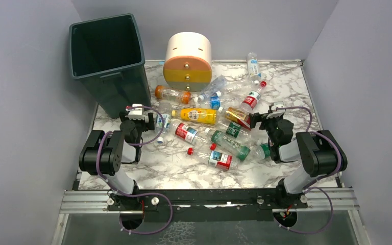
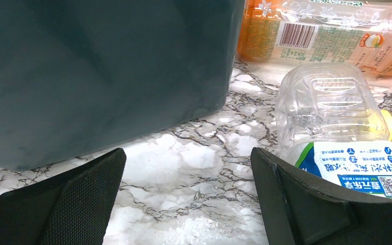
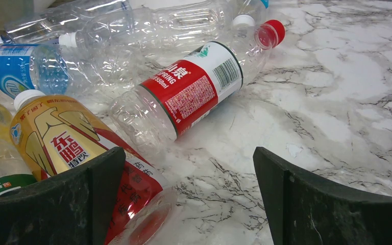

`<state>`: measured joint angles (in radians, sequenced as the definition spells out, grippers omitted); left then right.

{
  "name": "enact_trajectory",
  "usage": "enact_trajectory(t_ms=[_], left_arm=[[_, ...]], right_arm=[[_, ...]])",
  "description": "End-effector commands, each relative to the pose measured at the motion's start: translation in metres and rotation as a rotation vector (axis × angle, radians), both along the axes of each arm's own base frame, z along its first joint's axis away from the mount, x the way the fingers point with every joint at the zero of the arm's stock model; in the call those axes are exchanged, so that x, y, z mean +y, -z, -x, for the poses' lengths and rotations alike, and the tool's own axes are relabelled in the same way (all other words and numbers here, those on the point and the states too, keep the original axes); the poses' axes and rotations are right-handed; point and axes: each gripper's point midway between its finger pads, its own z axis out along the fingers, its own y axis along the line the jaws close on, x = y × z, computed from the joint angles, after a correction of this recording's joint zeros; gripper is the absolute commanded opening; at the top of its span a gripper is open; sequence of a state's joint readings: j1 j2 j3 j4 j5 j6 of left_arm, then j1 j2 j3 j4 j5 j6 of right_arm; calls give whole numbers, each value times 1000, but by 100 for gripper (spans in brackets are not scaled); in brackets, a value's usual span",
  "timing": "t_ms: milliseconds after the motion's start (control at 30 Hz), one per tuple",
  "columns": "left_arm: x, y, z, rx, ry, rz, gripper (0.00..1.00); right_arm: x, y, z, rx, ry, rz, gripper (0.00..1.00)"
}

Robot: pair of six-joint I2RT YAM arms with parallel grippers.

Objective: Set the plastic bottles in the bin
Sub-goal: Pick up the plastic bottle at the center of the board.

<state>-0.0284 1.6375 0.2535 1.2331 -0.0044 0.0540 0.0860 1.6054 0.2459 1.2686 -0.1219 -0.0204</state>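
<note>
The dark green-grey bin stands at the table's back left. Several plastic bottles lie mixed in the middle: an orange one, a yellow one, a green one and red-labelled ones. My left gripper is open, low beside the bin wall, with bare marble between its fingers; a clear blue-labelled bottle lies just right of it. My right gripper is open too. A gold-and-red bottle lies by its left finger, and a clear red-labelled bottle is ahead.
A round cream, orange and yellow drawer unit stands at the back centre. One clear bottle lies alone at the back right. Grey walls close in the marble table on three sides.
</note>
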Motion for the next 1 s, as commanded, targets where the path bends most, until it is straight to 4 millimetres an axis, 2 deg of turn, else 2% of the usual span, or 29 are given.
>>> enact_trajectory(t_ms=[0,800,967], left_arm=[[-3,-12,-7,-46,14,-1,99],[-3,-12,-7,-48,14,-1,99],[-4,-14,-6,-55,18,-3,99]], right_arm=[[6,4,-2,11,-30,20,99],[7,3,-1,10,-34,13,100],[10,-12,6,-24,-63,24,99]])
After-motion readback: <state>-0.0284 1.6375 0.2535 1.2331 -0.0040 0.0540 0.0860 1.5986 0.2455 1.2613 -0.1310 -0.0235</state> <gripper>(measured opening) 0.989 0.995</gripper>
